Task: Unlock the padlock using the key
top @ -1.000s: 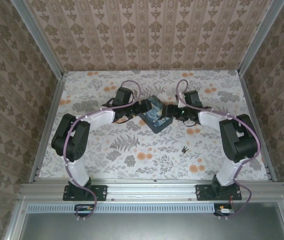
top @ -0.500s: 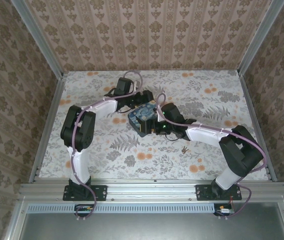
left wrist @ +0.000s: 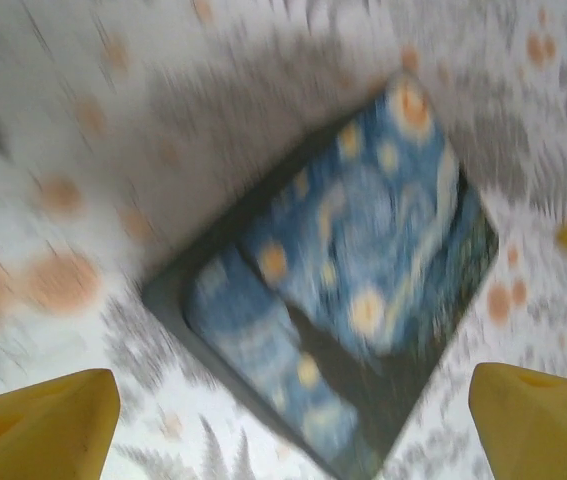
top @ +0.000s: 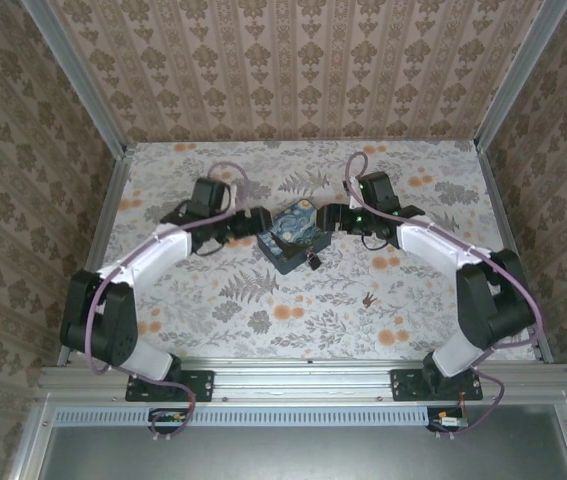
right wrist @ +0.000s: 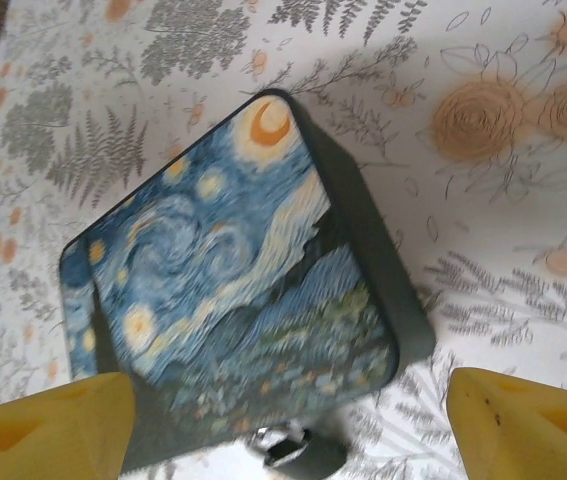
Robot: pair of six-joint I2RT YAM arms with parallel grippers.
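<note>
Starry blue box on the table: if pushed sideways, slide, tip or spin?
Probably slides rather than tips: the box lies flat on its broad face, low-sided. Pushed near a rounded corner it would likely spin on the tablecloth. The small padlock at its edge looks loosely attached, so it may swing or drag.

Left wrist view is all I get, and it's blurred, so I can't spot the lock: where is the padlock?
Observer: The padlock hangs on the side of the box that faces the right arm's base.
Operator: And the key?
Observer: The key lies on the table, apart from the box, on the right arm's side.
Operator: Is the right tool holding anything?
Observer: No, the right tool is open, beside the box's far right edge.
</note>
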